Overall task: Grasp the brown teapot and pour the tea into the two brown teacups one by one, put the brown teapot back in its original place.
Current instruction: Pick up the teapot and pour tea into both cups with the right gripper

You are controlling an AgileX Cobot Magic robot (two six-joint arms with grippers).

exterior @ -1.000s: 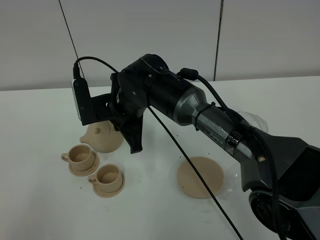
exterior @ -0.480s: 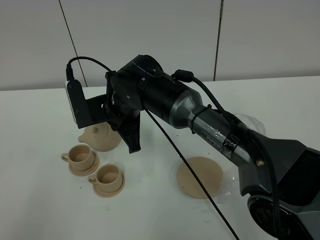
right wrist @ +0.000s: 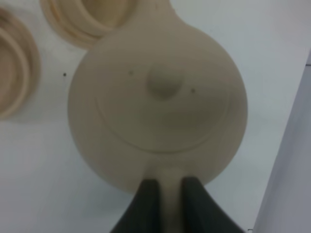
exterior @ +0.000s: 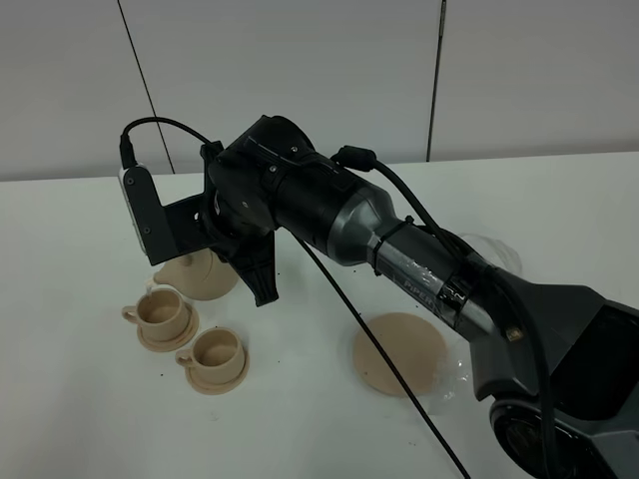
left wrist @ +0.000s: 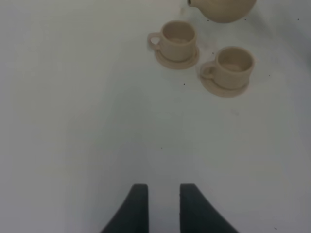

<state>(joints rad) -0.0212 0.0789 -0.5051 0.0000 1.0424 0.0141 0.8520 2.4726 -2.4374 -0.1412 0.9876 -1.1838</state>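
My right gripper [right wrist: 167,194] is shut on the loop handle of the brown teapot [right wrist: 160,107], seen from above with its knobbed lid. In the high view the right arm [exterior: 300,200] reaches across to the left and holds the teapot [exterior: 195,277] close behind the two brown teacups [exterior: 163,312] [exterior: 216,352], each on its saucer. The spout points at the left cup. The wide flat saucer [exterior: 399,351] lies bare at centre right. My left gripper [left wrist: 163,204] is partly open and empty over bare table, with both cups [left wrist: 179,39] [left wrist: 233,65] and the teapot's underside [left wrist: 223,7] ahead of it.
A black cable [exterior: 379,349] hangs from the right arm across the wide saucer. A crumpled clear plastic piece [exterior: 494,249] lies behind the arm. The white table [exterior: 80,419] meets a grey panelled wall [exterior: 499,80] at the back.
The right arm has swung further left with the teapot, which now sits more hidden under the wrist, its spout nearer the left cup. Cups and wide saucer have not moved.
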